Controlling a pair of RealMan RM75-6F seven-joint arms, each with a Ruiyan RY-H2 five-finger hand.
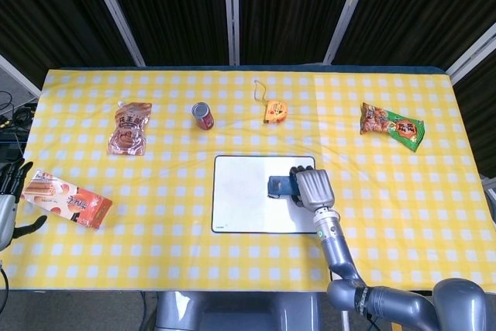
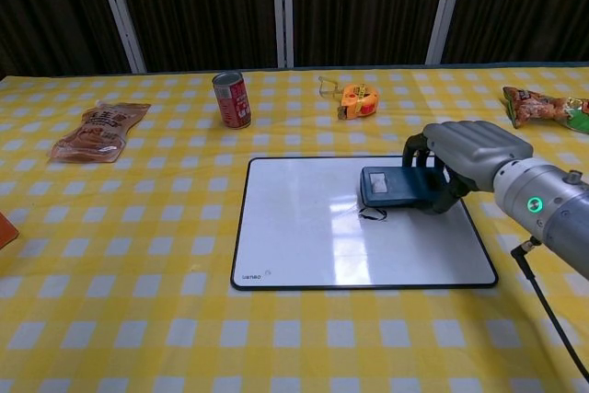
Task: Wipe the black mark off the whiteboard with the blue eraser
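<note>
Now the right robot hand (image 2: 465,158) grips the blue eraser (image 2: 391,188).
Eraser lies flat on the whiteboard's (image 2: 304,246) upper right, beside the black mark (image 2: 372,216), apparently for wiping.

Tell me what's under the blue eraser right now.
The whiteboard lies under the blue eraser, which the right robot hand holds. A small black mark shows just beside its lower edge; anything beneath is covered.
</note>
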